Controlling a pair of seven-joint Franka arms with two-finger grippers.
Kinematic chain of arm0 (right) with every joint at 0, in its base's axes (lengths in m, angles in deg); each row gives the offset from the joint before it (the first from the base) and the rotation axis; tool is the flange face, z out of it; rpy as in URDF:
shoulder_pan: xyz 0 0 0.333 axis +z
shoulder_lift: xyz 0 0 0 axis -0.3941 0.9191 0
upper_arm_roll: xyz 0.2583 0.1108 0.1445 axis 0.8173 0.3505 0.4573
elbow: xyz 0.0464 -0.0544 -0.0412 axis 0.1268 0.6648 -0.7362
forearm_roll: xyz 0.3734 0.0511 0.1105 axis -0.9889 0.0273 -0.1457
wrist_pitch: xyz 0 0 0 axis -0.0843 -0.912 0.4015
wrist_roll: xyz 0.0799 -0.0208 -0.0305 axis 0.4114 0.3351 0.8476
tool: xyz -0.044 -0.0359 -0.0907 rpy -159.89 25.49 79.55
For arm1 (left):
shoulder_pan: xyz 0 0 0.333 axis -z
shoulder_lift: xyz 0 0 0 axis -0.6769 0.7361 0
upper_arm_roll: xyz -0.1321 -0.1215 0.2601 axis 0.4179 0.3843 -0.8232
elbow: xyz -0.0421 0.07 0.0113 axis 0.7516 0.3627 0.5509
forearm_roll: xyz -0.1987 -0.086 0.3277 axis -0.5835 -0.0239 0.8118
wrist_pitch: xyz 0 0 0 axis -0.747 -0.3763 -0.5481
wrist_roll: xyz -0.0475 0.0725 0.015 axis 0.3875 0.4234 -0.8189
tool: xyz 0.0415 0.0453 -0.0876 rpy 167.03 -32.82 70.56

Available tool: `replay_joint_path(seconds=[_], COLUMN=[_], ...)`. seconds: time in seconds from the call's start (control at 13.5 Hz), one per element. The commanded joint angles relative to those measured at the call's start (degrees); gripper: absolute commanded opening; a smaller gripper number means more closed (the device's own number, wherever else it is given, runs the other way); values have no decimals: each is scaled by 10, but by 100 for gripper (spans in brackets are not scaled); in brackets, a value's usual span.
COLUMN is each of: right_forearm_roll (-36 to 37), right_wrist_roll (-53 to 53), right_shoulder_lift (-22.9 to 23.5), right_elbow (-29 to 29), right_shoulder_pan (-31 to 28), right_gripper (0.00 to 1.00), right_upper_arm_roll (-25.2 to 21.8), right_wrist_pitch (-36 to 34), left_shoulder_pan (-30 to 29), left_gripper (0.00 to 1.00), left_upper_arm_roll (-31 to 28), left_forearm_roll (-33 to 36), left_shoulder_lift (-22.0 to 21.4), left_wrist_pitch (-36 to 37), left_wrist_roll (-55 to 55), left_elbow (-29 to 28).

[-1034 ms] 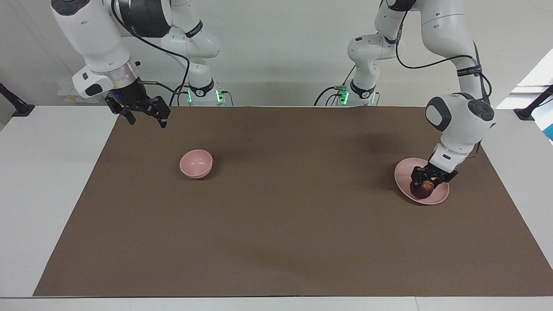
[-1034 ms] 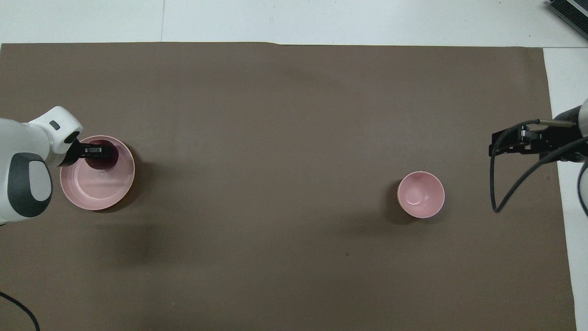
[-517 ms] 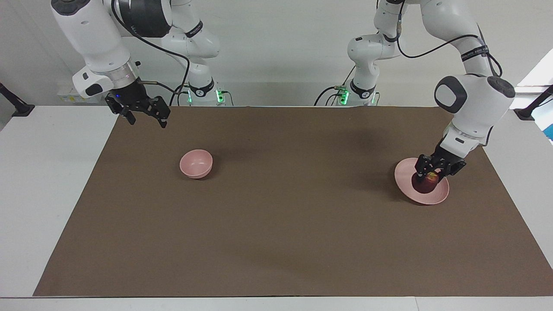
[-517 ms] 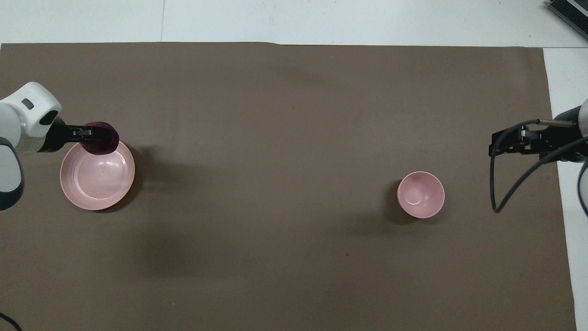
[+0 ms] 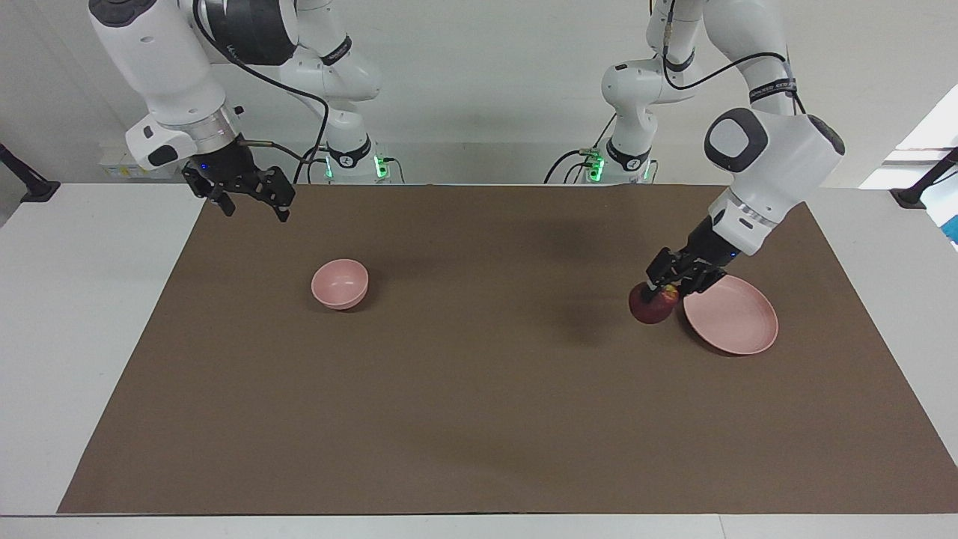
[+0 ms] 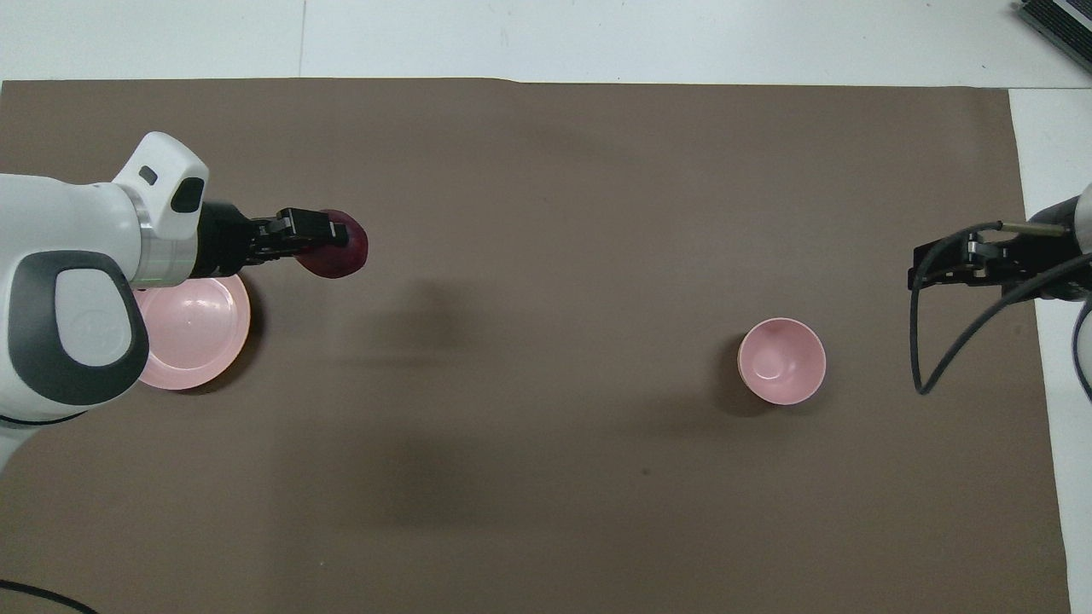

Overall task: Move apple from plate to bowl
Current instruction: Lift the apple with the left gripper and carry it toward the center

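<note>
My left gripper (image 5: 661, 290) (image 6: 328, 240) is shut on the dark red apple (image 5: 651, 307) (image 6: 339, 248) and holds it in the air over the brown mat, just off the plate's rim on the bowl's side. The pale pink plate (image 5: 737, 320) (image 6: 200, 328) lies bare at the left arm's end of the table. The small deep pink bowl (image 5: 340, 283) (image 6: 781, 360) stands toward the right arm's end, with nothing in it. My right gripper (image 5: 251, 203) (image 6: 926, 271) waits open in the air over the mat's edge at the right arm's end.
A brown mat (image 5: 479, 389) (image 6: 546, 213) covers most of the white table (image 5: 67, 314). A black cable (image 6: 947, 341) loops down from the right arm. Black clamps (image 5: 917, 196) stand at the table's ends.
The left gripper has lifted the apple off the plate and carried it past the rim toward the bowl. The right arm has not moved.
</note>
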Motion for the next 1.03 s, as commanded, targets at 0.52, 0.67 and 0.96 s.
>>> replay_joint_path(seconds=[0.52,0.67,0.96], right_forearm_roll=[-2,-10,-130], right_wrist_roll=[6,16,-93], right_shoulder_lift=[-6,-18,-21], right_elbow=[2,18,59], right_shoulder_pan=[-8,-4,2], right_gripper=[100,100,100], right_upper_arm_roll=[2,1,7], right_wrist_pitch=[-19,-40,0], left_shoulder_pan=[99,103,126], left_gripper=[0,0,0], left_upper_arm_roll=[88,88,88], left_forearm_roll=[-79,-78,-78], left_shoulder_lift=[-20,-21,-24], left_wrist_pitch=[-167,-163,-159], left_wrist_roll=[-175,-182,-195], left_elbow=[-5,-5,-7])
